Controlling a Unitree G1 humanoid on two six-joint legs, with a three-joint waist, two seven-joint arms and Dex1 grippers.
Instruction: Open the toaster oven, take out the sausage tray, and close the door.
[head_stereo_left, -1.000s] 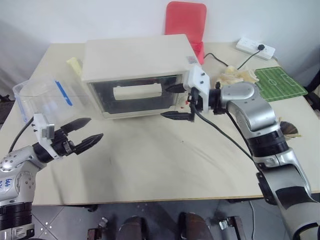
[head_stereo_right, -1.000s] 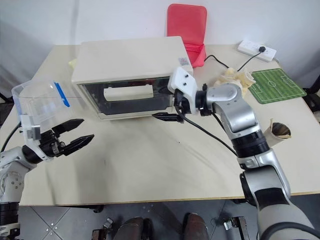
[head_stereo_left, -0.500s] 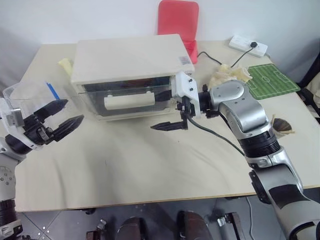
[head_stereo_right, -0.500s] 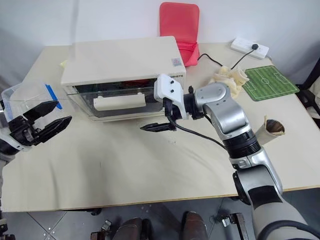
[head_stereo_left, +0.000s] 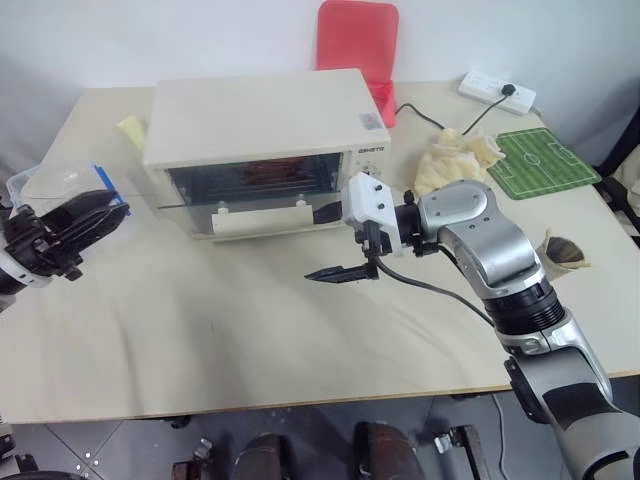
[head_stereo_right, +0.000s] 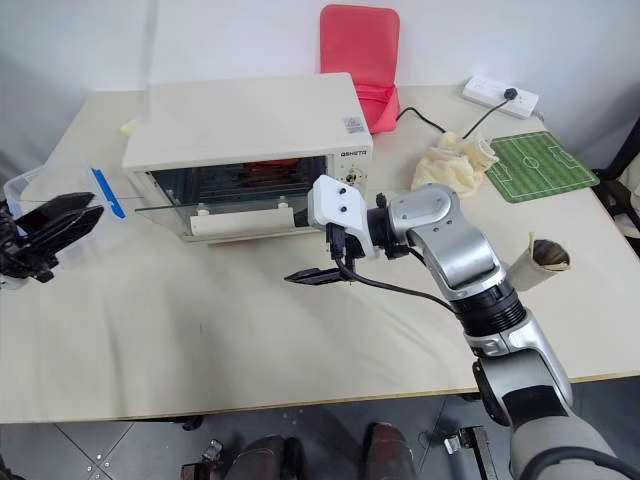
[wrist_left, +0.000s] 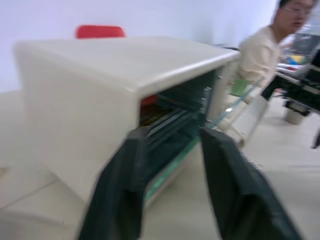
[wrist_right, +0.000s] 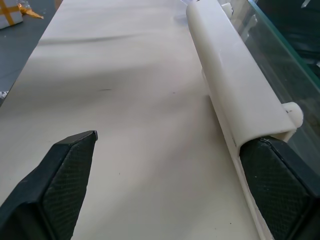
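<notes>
The door has swung down about halfway since a second ago; my right gripper stays spread beside its handle, my left gripper half closed, empty.

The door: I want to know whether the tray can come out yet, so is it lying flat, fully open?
No, the door is only partly lowered, its handle hanging above the table.

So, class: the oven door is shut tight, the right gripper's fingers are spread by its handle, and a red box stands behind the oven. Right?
Not quite. The door is partly open, tilted down from the toaster oven; the right eye view shows this. The right gripper is spread by the handle, and the red box stands behind.
</notes>
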